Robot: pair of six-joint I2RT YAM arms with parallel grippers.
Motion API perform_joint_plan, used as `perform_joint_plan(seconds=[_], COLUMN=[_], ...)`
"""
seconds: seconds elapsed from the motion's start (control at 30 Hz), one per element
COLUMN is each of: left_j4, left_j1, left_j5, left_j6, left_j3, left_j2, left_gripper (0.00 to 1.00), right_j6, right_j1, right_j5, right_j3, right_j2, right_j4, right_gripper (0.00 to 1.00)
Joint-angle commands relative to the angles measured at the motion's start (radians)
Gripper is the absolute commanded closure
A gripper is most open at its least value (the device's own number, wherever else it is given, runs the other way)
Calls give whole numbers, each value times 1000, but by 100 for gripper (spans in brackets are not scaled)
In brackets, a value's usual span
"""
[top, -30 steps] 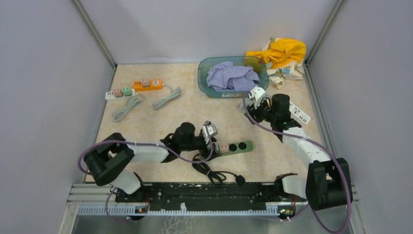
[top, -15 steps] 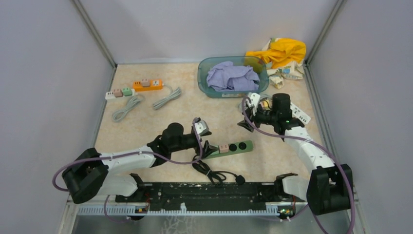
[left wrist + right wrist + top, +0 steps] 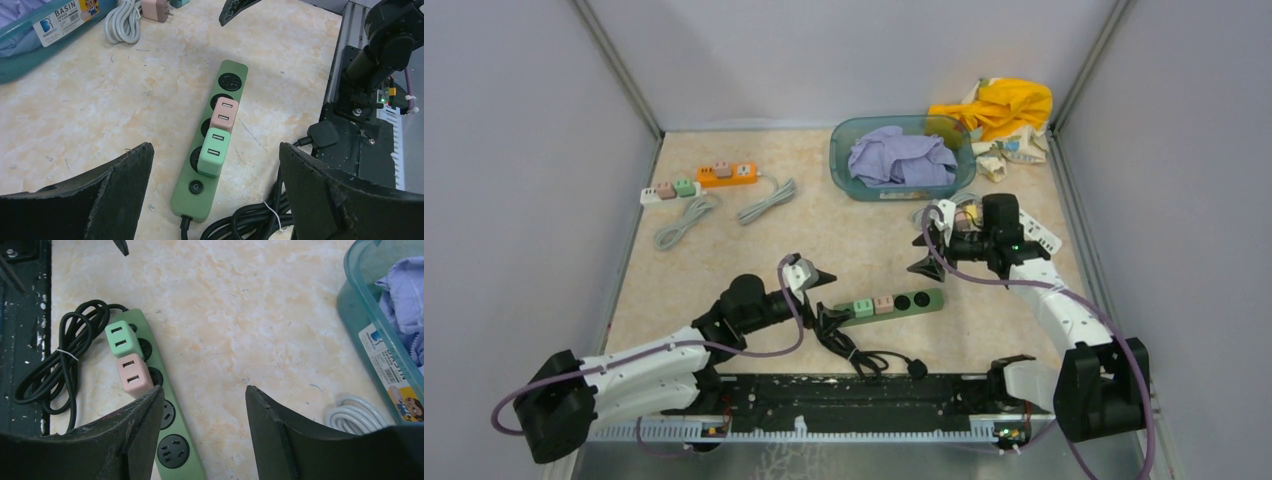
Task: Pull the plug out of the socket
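A green socket strip (image 3: 924, 298) lies at the table's near middle, with a green plug (image 3: 861, 307) and a pink plug (image 3: 883, 303) seated side by side in it. My left gripper (image 3: 824, 297) hovers just left of the strip's cord end, open wide and holding nothing. In the left wrist view the green plug (image 3: 214, 152) and the pink plug (image 3: 223, 114) sit on the strip (image 3: 231, 75), framed by my left gripper (image 3: 215, 150). My right gripper (image 3: 921, 255) hangs open above the strip's far end. In its own view my right gripper (image 3: 204, 389) is empty, beside the strip (image 3: 192, 462).
A coiled black cord (image 3: 854, 345) lies between the strip and the black base rail (image 3: 854, 395). A teal basin (image 3: 839, 150) with purple cloth stands at the back, yellow cloth (image 3: 999, 105) behind it. Orange (image 3: 727, 175) and white (image 3: 669, 190) strips lie far left, another white strip (image 3: 1039, 232) right.
My left gripper has drawn back leftward off the strip and opened wide, uncovering the green plug. My right gripper has swung down toward the strip's far end and opened a little.
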State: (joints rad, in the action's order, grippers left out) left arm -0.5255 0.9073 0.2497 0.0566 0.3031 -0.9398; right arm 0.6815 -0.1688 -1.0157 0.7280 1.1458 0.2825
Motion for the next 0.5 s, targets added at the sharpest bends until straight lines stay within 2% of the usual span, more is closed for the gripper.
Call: perform_joint_plan(seconds=[0.0, 0.47], left_j4=[-48, -103], left_j1=[-5, -6], left_j5=[-14, -18], left_j6=[48, 94], left_j3=[-46, -99], left_j2=[60, 70], left_gripper=[0, 0], right_j6=[79, 248], right_j1=[6, -26], right_j5=[-114, -222], right_j3=[50, 39], right_j2=[-23, -7], right_j4=[42, 160], right_gripper=[39, 30])
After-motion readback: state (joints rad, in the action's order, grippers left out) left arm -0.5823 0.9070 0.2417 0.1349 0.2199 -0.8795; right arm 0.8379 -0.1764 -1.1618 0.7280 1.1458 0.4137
